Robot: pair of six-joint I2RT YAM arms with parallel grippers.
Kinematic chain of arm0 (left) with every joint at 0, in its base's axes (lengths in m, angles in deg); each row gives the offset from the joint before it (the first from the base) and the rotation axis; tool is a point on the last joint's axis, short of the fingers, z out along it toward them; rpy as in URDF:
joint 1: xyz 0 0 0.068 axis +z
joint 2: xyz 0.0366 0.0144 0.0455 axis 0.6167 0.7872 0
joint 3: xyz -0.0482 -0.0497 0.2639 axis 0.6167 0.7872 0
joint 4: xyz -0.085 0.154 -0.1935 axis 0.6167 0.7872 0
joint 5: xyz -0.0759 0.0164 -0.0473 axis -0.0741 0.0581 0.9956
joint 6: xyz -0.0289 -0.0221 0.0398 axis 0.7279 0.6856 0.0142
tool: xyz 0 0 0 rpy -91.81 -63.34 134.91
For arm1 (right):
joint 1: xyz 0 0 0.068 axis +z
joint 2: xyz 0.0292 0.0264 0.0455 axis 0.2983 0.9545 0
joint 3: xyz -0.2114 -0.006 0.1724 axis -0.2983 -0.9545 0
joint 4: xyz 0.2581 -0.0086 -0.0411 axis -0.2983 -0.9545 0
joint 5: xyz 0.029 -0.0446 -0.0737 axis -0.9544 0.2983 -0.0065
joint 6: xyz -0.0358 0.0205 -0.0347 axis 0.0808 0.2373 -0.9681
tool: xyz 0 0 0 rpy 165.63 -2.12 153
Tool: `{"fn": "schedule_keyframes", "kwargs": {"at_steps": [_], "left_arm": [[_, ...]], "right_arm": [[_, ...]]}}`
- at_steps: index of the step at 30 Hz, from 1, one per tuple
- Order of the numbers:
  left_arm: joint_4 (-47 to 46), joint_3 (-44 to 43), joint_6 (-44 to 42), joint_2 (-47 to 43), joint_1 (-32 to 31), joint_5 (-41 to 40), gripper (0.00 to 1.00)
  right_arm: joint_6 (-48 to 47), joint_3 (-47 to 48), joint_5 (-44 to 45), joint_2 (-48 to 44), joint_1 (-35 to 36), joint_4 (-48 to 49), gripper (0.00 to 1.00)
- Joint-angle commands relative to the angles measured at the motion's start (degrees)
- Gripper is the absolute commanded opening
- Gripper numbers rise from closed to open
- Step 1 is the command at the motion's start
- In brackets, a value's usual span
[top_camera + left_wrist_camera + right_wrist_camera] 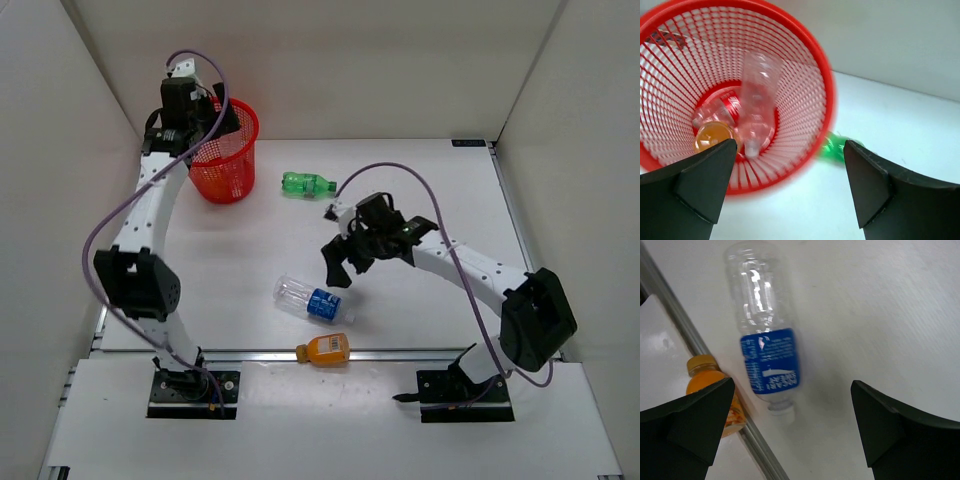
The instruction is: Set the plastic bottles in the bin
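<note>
The bin (807, 85) is red plastic mesh, a little glossy. The blue-labelled bottle (760, 295) is clear shiny plastic; its label (771, 360) looks like thin film, perhaps. The table (890, 305) is white and matt, with a metal strip (690, 335).

A white table (420, 190) fills the middle of the overhead view. Plain white panels box it in: a back wall (350, 70), a left wall (50, 200) and a right wall (590, 150). A thin silver metal rail (420, 353) runs the full width of the table's near edge. In front of the rail lies a white ledge (320, 420). At the far right corner of the table sits a small dark strip (468, 143), possibly a label; it is too small to read.
</note>
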Motion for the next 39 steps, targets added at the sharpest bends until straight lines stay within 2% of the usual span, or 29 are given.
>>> {"fn": "schedule_keyframes", "kwargs": {"at_steps": [1,3,6,9,10,14,18,21,24,27,30,31,34,36,37,39], "left_arm": [[0.1,8.3,-0.2,-13.5,-2.8,3.0,0.99],[-1.0,19.0,0.5,-20.0,-6.2,2.7,0.98],[0.3,30.4,3.0,-29.5,-8.8,1.3,0.98],[1.6,41.4,7.3,-38.1,-8.3,6.7,0.98],[2.2,44.1,6.8,-40.5,-8.8,8.3,0.99],[8.8,49.5,6.0,-46.2,-13.1,4.2,0.99],[10.8,54.9,7.1,-49.9,-12.2,7.9,0.99],[10.5,57.4,8.9,-51.6,-11.5,9.9,0.99],[9.9,57.9,10.3,-51.9,-13.6,10.9,0.98],[7.9,58.5,12.3,-52.2,-13.5,13.6,0.99],[5.8,58.7,14.0,-50.9,-13.0,14.8,0.99],[5.5,59.0,15.0,-51.1,-13.6,15.3,0.99],[1.9,60.4,19.3,-51.8,-14.3,15.4,0.99],[-0.6,60.9,21.9,-52.3,-14.7,14.5,0.99],[-2.2,61.6,23.3,-52.0,-15.0,14.0,0.99],[-5.0,62.1,25.5,-51.0,-15.1,14.6,0.99]], "right_arm": [[-9.0,2.9,-1.2,2.6,6.7,1.1,1.0],[-10.8,2.5,0.0,4.1,8.6,1.8,0.99],[-11.6,-0.3,1.3,5.6,9.8,4.3,0.99],[-12.2,-4.7,-0.3,6.0,10.3,8.8,0.99],[-12.3,-6.2,0.2,5.9,10.6,10.5,1.0],[-12.7,-11.7,2.3,6.4,11.0,15.6,0.99],[-12.6,-14.9,3.0,8.0,11.9,20.1,0.99],[-12.3,-15.1,5.8,9.6,13.3,23.0,0.9],[-11.6,-13.9,7.3,10.9,13.8,25.1,0.74],[-11.4,-12.3,8.5,9.9,14.0,26.5,0.39],[-9.2,-10.8,6.7,7.0,11.9,28.7,0.33],[-9.2,-10.0,6.2,5.5,11.0,28.7,0.34],[-3.9,-5.9,6.5,3.7,9.2,28.0,0.32],[0.8,-3.3,8.0,3.0,8.2,27.5,0.26],[4.1,-2.7,6.1,2.2,6.9,27.7,0.23],[7.4,-1.3,3.2,2.1,5.9,28.5,0.23]]}}
